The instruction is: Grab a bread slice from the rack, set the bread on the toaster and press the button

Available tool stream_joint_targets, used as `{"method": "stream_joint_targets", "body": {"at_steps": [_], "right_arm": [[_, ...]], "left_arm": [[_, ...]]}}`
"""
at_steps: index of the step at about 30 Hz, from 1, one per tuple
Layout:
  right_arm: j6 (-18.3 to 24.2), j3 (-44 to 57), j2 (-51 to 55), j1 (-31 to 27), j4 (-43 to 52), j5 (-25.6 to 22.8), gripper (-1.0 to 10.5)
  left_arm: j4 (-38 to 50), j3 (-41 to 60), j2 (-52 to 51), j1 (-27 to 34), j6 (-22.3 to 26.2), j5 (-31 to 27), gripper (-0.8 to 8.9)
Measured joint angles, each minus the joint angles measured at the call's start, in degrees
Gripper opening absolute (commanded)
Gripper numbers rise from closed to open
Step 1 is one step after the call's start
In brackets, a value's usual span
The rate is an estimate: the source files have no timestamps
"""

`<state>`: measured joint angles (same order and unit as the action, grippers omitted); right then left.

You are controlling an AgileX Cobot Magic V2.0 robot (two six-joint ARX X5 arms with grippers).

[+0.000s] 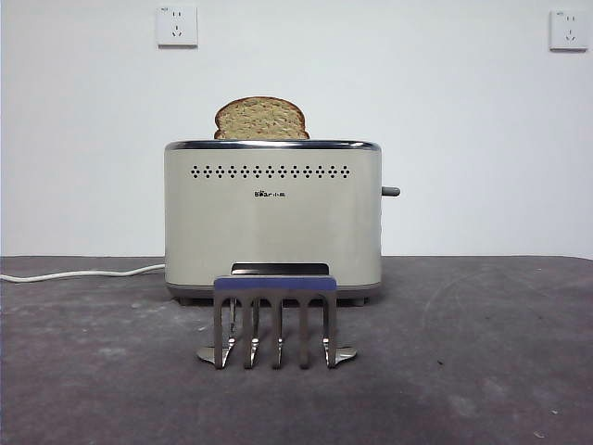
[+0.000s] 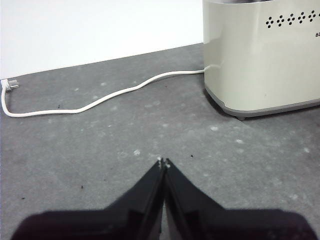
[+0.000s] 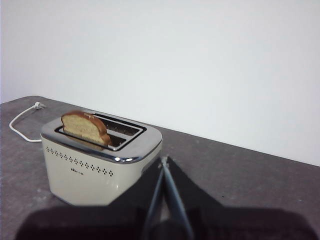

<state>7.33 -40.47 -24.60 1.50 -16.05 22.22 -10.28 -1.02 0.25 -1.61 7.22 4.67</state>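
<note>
Nearest me the rack point(image 1: 275, 315) stands bare on the desk point(image 1: 482, 371), and just behind it the toaster point(image 1: 272, 218) has the slice of bread point(image 1: 261, 120) upright in 1 slot, its dome still proud of the rim. I judge the lever point(image 1: 391, 192) is unpressed; a glancing push could shove the toaster instead. The right pincer point(image 3: 163, 161) is high up, back from the toaster, closed and empty. The left pincer point(image 2: 163, 162) waits low, also closed and empty.

A plain white wall point(image 1: 445, 111) stands behind. Two white sockets point(image 1: 177, 25) sit high on it. The counter point(image 1: 482, 352) is dark grey and mottled.
</note>
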Motion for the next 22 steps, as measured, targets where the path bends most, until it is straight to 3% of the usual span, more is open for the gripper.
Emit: {"method": "stream_joint_targets", "body": {"at_steps": [3,10,22], "right_arm": [[-0.9,8.4,4.0,0.0,5.5,-2.3,0.0],[-3.7,23.6,12.6,0.0,6.7,-10.5,0.0],[-8.9,37.5,22.8,0.0,6.2,-10.9,0.0]], "left_arm": [[0.0,0.0,0.0,0.0,0.0,0.0,-0.04],[0.0,0.0,0.0,0.0,0.0,0.0,-0.04],[0.0,0.0,0.0,0.0,0.0,0.0,-0.04]]}}
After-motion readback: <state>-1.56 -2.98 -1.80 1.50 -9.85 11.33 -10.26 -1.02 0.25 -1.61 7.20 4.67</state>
